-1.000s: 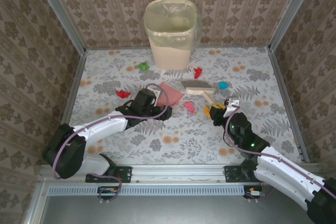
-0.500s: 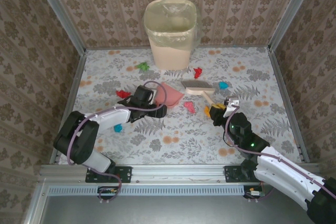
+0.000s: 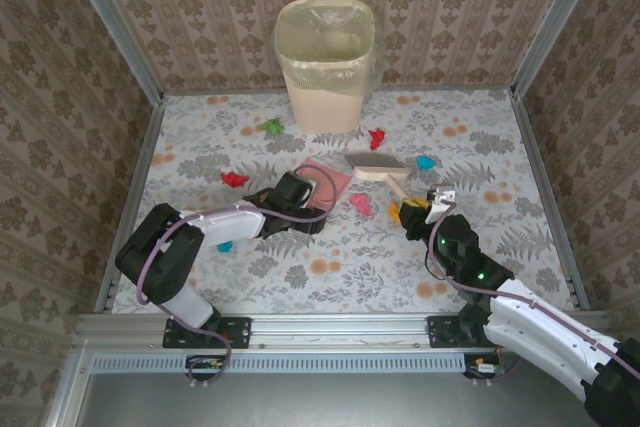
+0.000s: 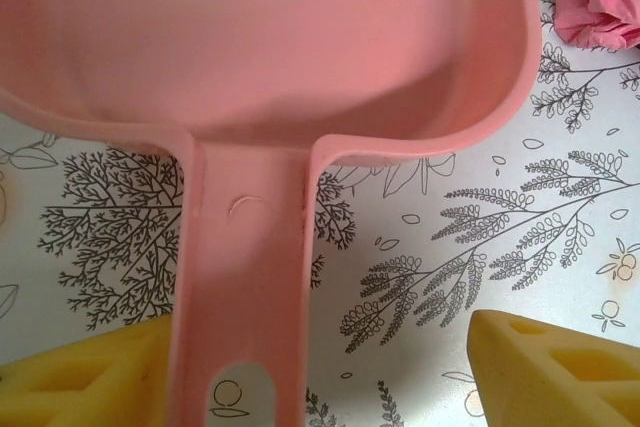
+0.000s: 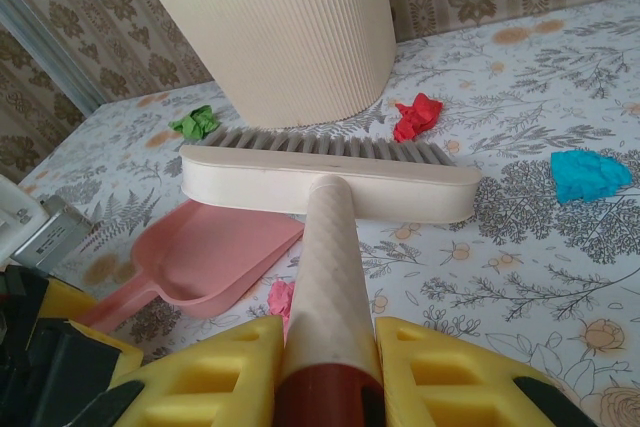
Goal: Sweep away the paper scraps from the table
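No text, label, brand, number or sign can be read on anything here. The print on the wide, flat white-grey table is leaves and orange flowers, not lettering.
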`<state>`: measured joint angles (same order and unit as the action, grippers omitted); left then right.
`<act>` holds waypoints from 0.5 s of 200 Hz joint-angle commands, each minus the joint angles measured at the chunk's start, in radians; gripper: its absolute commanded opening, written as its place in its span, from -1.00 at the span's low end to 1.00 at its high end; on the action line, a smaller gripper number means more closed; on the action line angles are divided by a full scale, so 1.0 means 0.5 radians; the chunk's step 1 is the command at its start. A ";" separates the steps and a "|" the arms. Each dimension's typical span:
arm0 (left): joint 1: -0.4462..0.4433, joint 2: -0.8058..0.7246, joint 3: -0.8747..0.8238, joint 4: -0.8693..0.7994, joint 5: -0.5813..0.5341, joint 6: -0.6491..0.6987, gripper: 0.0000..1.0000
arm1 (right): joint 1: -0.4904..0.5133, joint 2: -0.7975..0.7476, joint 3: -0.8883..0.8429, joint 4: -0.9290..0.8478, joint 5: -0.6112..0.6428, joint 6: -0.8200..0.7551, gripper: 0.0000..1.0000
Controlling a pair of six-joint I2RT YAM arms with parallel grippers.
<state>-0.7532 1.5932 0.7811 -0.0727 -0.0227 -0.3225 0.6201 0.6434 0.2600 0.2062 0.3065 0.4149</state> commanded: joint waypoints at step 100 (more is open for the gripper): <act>-0.157 -0.240 -0.378 0.499 -0.435 -0.063 0.25 | 0.016 -0.004 0.045 0.116 0.031 -0.038 -1.00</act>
<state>-0.8299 1.5009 0.6266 0.0776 -0.1989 -0.3225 0.6201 0.6434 0.2600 0.2066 0.3065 0.4141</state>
